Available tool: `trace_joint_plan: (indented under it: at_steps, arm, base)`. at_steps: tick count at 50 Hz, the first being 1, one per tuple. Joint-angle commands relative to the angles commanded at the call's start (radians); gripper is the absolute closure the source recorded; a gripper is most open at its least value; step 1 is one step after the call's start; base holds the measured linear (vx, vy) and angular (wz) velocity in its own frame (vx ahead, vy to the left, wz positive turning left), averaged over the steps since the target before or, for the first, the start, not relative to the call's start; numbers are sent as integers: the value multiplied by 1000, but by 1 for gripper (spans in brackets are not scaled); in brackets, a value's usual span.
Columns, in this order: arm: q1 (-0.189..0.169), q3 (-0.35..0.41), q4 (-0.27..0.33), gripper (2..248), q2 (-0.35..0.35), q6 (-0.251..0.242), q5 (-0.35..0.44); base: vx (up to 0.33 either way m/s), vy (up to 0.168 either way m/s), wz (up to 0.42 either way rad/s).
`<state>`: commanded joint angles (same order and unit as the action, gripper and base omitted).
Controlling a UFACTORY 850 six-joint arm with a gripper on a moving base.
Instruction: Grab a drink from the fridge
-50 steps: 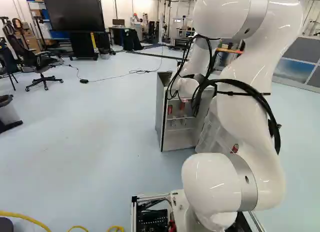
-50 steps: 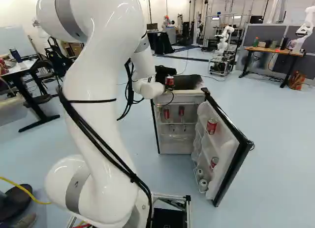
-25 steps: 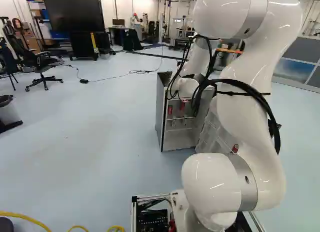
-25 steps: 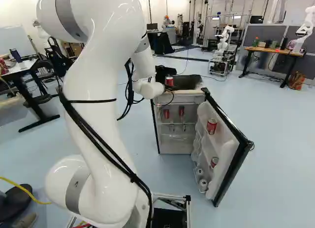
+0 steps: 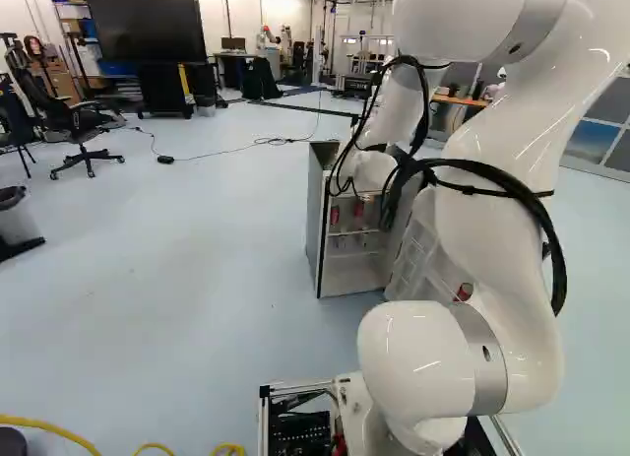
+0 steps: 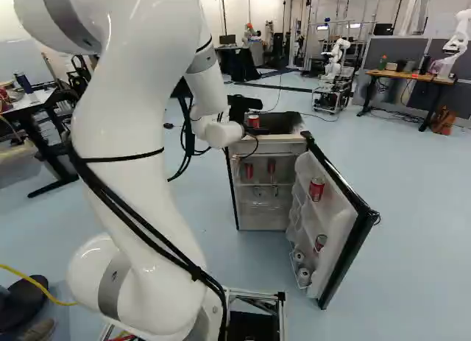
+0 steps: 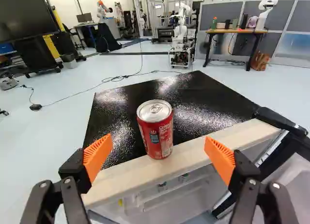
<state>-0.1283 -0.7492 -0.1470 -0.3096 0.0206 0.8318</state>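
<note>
Beyond the white wrist in the right base view, the black gripper (image 6: pixel 241 107) partly shows beside a red can (image 6: pixel 253 121) on top of the fridge (image 6: pixel 268 143). Up close in the wrist view, that can (image 7: pixel 156 132) stands upright on the light front edge of the black fridge top (image 7: pixel 203 100). My gripper (image 7: pixel 158 147) is open around its near side, with a gap between each orange pad and the can. Inside the fridge are red cans (image 6: pixel 271 166), and its open door holds another red can (image 6: pixel 316 188) among several. The arm hides the gripper in the left base view.
The open fridge door (image 6: pixel 353 234) swings out to the right of the cabinet in the right base view. Farther back are another robot (image 6: pixel 335 61), a wooden table (image 6: pixel 408 76) and a cable on the floor (image 7: pixel 116 79). An office chair (image 5: pixel 87 146) stands far left.
The arm's upper links have shifted, leaning left in the right base view and right in the left one. The wrist has moved slightly; the can stays by the fridge's front edge. The base has not moved.
</note>
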Motion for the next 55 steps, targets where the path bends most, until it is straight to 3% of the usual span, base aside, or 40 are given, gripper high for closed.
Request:
trace_joint_plan:
  at_steps: [11, 26, 55]
  arm:
    - [-8, 58, 0, 3, 73, 0, 0]
    - [-48, 105, 0, 3, 148, 0, -7]
    - [-145, 134, -42, 3, 240, 0, -155]
  base:
    - [0, 0, 0]
    - [0, 0, 0]
    - [0, 0, 0]
